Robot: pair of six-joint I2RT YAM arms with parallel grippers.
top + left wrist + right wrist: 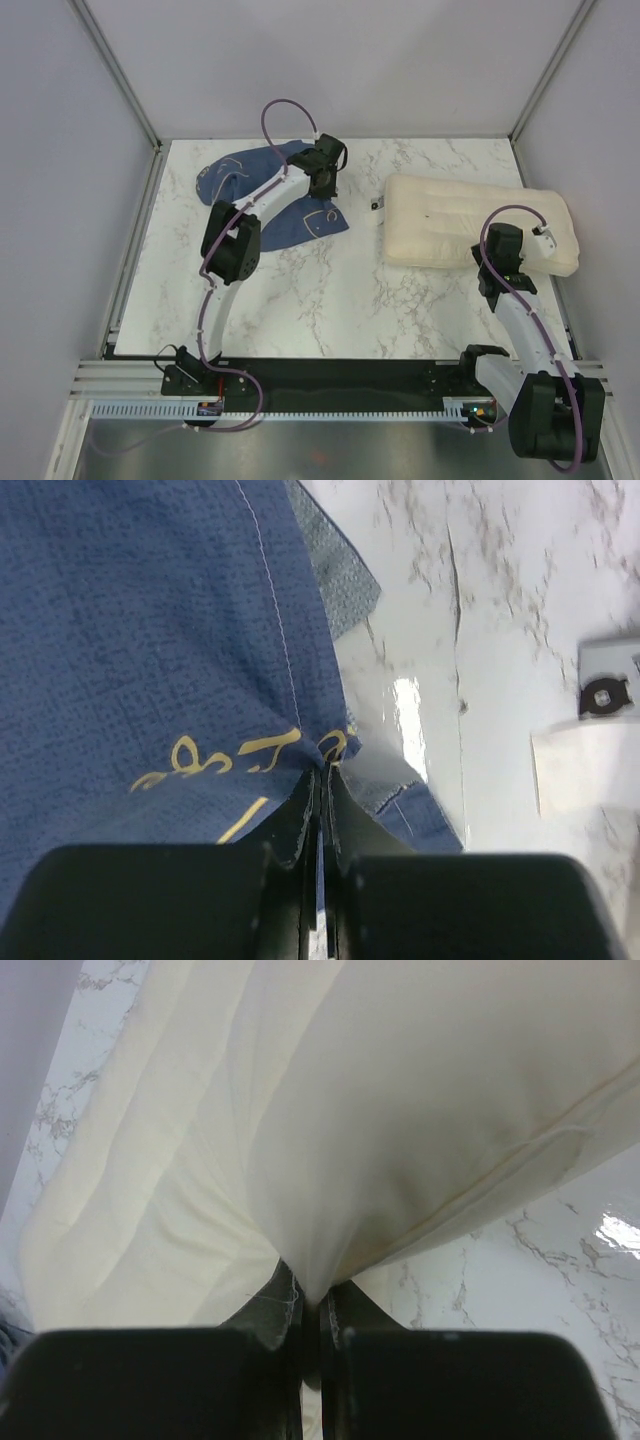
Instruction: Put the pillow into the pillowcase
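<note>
Two pinch grips: left gripper (322, 772) clamped on the pillowcase (150, 630) edge near the table's (330, 300) middle, right gripper (312, 1295) clamped on the pillow (420, 1110) edge at right, well apart, presumably to lift the case mouth and drag the pillow over.

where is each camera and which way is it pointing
Top external: above and behind the arm bases, looking down on the marble table; both arms show.
Left wrist: on the left arm, looking along the left gripper, which is shut on the blue pillowcase.
Right wrist: on the right arm, looking along the right gripper, which is shut on the pillow.
Shared: the top and left wrist views both show the pillowcase; the top and right wrist views both show the pillow.
</note>
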